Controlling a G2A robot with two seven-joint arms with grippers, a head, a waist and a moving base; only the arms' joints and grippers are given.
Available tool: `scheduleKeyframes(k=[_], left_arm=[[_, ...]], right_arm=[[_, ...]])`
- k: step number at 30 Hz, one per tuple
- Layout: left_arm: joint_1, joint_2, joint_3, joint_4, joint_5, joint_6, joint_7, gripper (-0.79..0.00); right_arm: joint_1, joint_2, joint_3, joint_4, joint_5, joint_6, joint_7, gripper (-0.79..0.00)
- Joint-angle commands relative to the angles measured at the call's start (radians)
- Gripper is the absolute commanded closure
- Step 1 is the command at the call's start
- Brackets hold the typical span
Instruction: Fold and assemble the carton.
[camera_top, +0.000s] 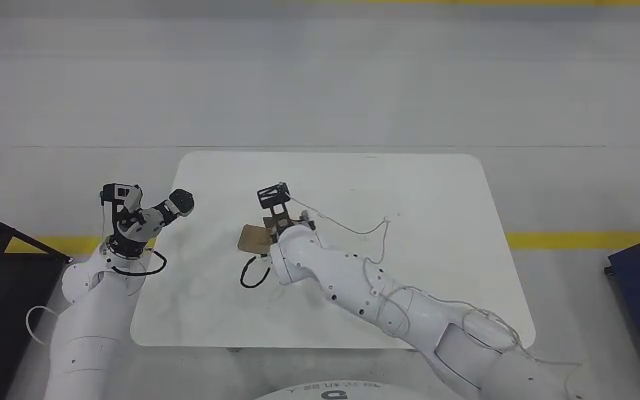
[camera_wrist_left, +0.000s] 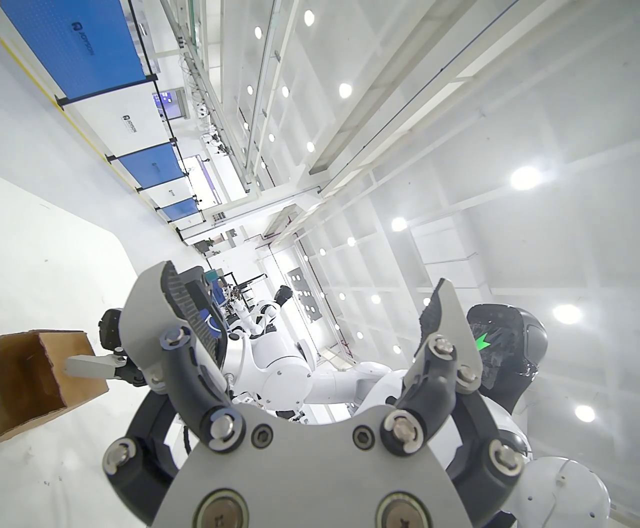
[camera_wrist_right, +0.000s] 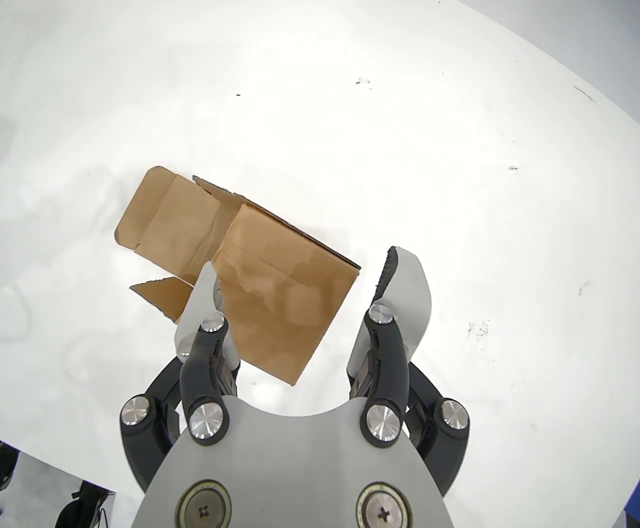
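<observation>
The left gripper (camera_wrist_left: 306, 280) is spread wide with nothing between its ribbed pads, and it points up and away from the table (camera_top: 420, 200) toward the ceiling. In the top view this arm is by the table's left edge, well apart from the work. To its right, a little left of the table's middle, is the brown carton (camera_wrist_right: 280, 300). It is only partly set up. From the left wrist view it reads as an open-ended sleeve with its hollow inside showing. From the right wrist view one broad panel faces up and tilts, while a flap (camera_wrist_right: 165, 220) at the far end lies spread flat on the white surface. Next to the right is the right gripper (camera_wrist_right: 302, 262), which hangs over the carton's near end with its jaws also wide apart and clamped on nothing. One of its fingers (camera_wrist_left: 87, 366) lies against the outside of a carton wall. The other finger stands just off the panel's free corner, over bare tabletop. The right arm runs back from there across the table's front right part.
</observation>
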Motion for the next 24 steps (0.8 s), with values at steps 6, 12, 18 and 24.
scheduleKeyframes(k=[6,12,18,24], left_arm=[[0.000,0.000,0.000,0.000,0.000,0.000,0.000,-0.785],[0.000,0.000,0.000,0.000,0.000,0.000,0.000,-0.785],[0.000,0.000,0.000,0.000,0.000,0.000,0.000,-0.785],[0.000,0.000,0.000,0.000,0.000,0.000,0.000,-0.785]], right_arm=[[-0.002,-0.029,-0.018,0.024,-0.034,0.002,-0.008,-0.650],[0.001,-0.059,-0.026,0.073,-0.040,-0.005,-0.022,-0.628],[0.008,-0.085,-0.026,0.126,-0.059,0.003,-0.010,-0.563],[-0.021,-0.085,0.000,0.092,-0.107,0.005,0.012,-0.428]])
